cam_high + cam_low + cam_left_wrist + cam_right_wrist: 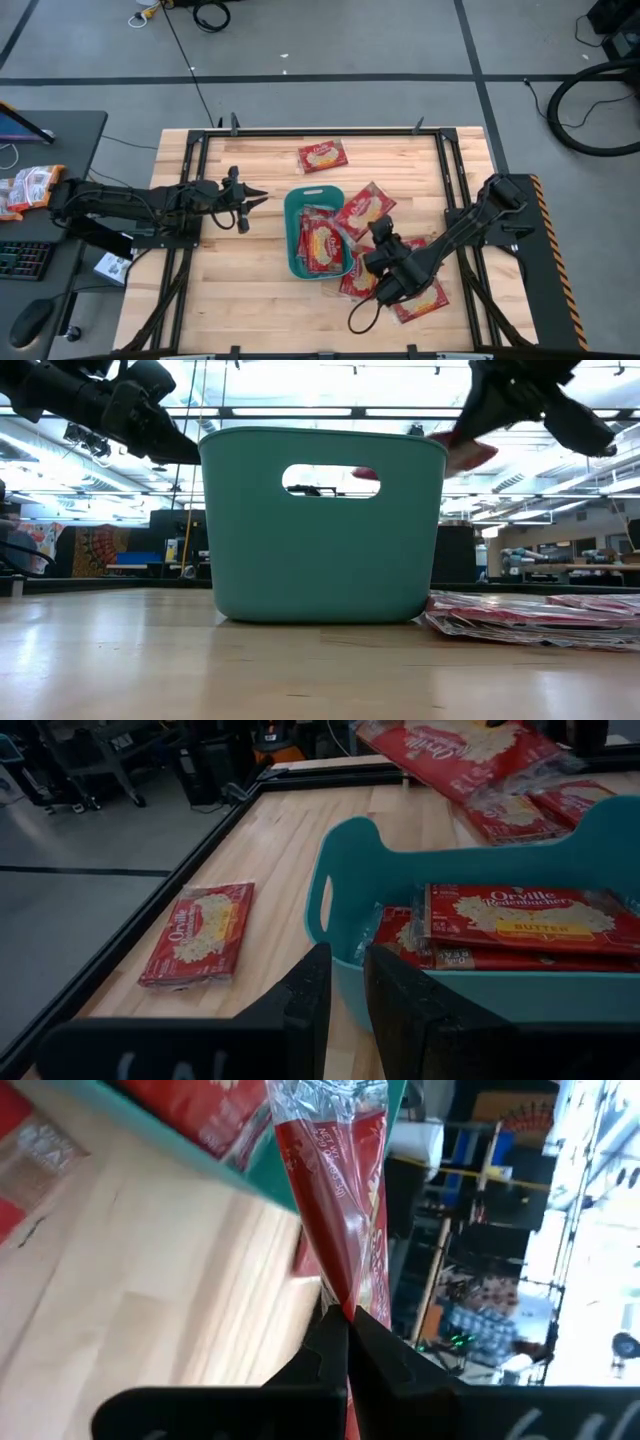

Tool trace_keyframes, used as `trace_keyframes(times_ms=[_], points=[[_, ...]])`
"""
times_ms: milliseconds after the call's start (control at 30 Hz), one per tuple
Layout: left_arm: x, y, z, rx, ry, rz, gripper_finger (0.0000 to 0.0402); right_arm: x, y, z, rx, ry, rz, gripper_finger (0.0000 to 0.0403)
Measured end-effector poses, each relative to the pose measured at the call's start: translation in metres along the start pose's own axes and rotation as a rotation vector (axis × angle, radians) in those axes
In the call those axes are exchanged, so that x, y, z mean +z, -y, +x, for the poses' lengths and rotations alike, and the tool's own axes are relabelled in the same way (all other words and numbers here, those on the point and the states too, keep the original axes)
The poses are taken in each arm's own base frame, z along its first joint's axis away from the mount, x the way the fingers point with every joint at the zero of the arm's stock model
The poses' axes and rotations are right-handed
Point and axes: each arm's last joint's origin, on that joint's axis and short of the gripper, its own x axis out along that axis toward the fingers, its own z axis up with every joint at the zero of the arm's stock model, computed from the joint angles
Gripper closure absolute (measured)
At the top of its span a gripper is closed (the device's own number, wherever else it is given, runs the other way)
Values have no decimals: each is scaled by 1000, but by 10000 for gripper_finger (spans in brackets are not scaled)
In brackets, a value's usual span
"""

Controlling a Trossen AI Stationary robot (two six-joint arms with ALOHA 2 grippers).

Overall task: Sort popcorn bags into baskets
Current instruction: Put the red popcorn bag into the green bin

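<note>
High view
Bin (296, 262): teal, near the middle of the wooden table (240, 280), several red popcorn bags lying flat inside.
Right gripper (372, 228): just beside the bin's right rim, clamped on one popcorn bag (362, 207) that is raised over that rim.
Loose bags (425, 300): a pile on the table right of the bin, partly under the right arm.
Single bag (322, 156): flat on the table beyond the bin, apart from it.
Left gripper (258, 198): left of the bin, above the table, carrying nothing.

Low view
Bin (320, 550): stands upright on the table, handle slot facing the camera.
Held bag (468, 452): up at rim height, at the bin's right side.
Stack of bags (530, 618): flat on the table, just beside the bin.

Left wrist view
Left fingers (305, 1005): narrow gap between them, nothing in it; they point at the bin (350, 880).
Bags in bin (525, 920): labels up.

Right wrist view
Right fingers (325, 1345): pinched tight on the bag's edge (335, 1200).
</note>
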Motion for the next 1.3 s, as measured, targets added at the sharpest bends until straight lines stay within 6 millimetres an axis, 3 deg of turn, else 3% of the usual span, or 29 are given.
trace_keyframes(times_ms=[167, 333, 500, 667, 900, 1300], points=[[2, 0, 0, -3, 22, -6, 333, 4, 14, -8, 24, 69, 50, 401], [9, 5, 2, -167, 103, 36, 333, 13, 24, -13, 10, 163, -30, 401], [10, 11, 12, -206, 135, 188, 324, 25, 38, -12, 52, 276, 36, 401], [10, 20, 26, -185, 192, 387, 266, 33, 51, -16, 60, 376, 100, 401], [20, 32, 40, -120, 297, 483, 188, 41, 65, -16, 104, 503, 157, 401], [39, 54, 50, -220, 211, 632, 193, 43, 90, -2, 120, 600, 243, 401]])
